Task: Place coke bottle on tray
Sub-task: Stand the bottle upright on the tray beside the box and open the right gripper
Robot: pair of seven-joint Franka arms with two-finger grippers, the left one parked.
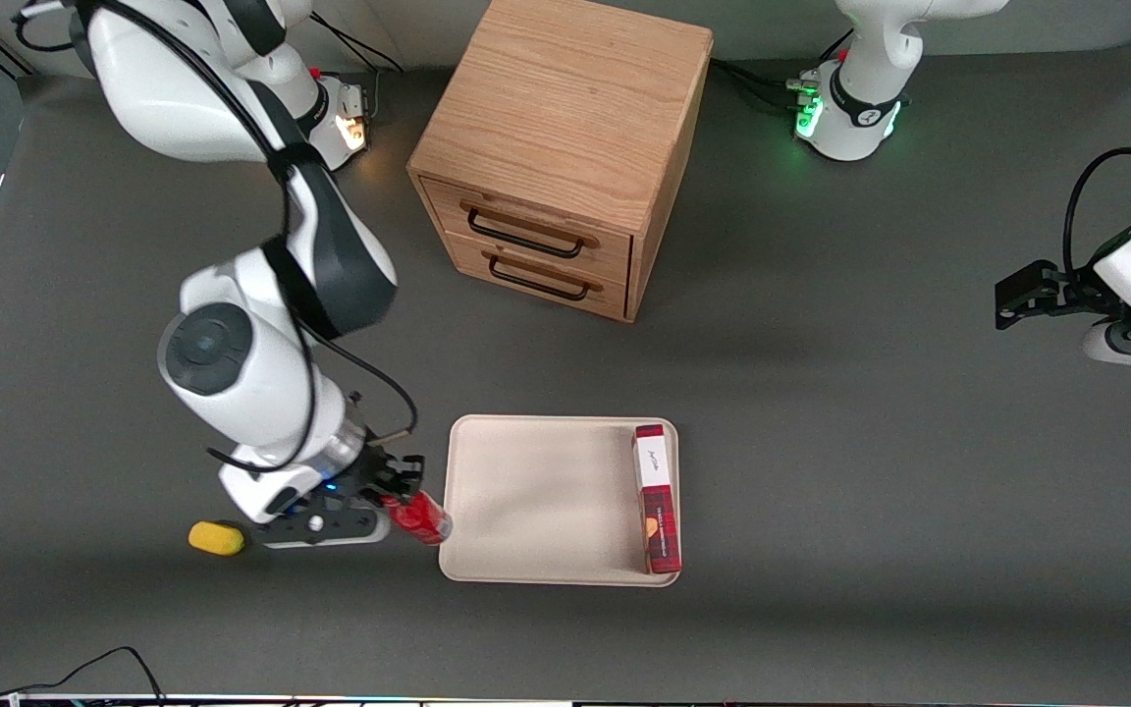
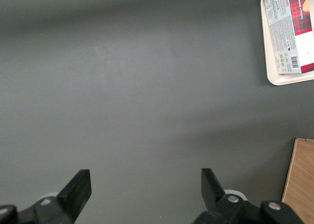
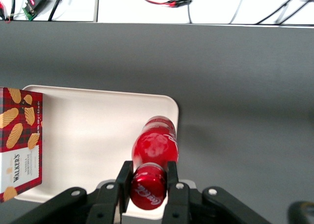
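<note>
The small red coke bottle is held tilted in my right gripper, whose fingers are shut on its neck just below the red cap. The bottle's body hangs over the rim of the cream-beige tray at the tray's edge toward the working arm's end of the table. In the right wrist view the gripper clamps the bottle from both sides, and the tray lies under it.
A long red plaid box lies in the tray along its edge toward the parked arm; it also shows in the right wrist view and the left wrist view. A small yellow oval object lies beside the gripper. A wooden two-drawer cabinet stands farther from the camera.
</note>
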